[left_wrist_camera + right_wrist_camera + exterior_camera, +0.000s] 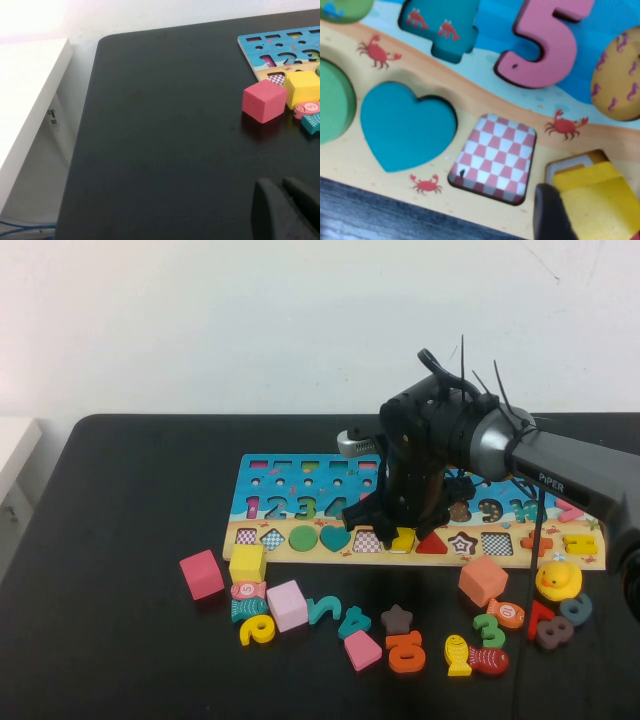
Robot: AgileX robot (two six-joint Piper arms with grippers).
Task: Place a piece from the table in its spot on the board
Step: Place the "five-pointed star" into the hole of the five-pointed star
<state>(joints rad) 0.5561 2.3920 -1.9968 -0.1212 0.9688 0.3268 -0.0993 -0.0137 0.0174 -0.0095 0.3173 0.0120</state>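
Note:
My right gripper point(402, 528) hangs low over the front row of the board point(320, 553), shut on the yellow pentagon piece point(403, 539). In the right wrist view the piece point(592, 200) lies tilted over the pentagon recess point(567, 165), whose grey and tan corner still shows, and one dark finger point(551, 215) presses its edge. The other finger is out of view. My left gripper point(278, 184) is shut and empty, high over the black table point(165, 125), well left of the board.
Loose pieces lie in front of the board: a pink cube point(201, 573), a yellow cube point(247, 562), an orange cube point(482, 580), a yellow duck point(558, 580), and several numbers and fish. A white ledge point(25, 90) borders the table's left edge.

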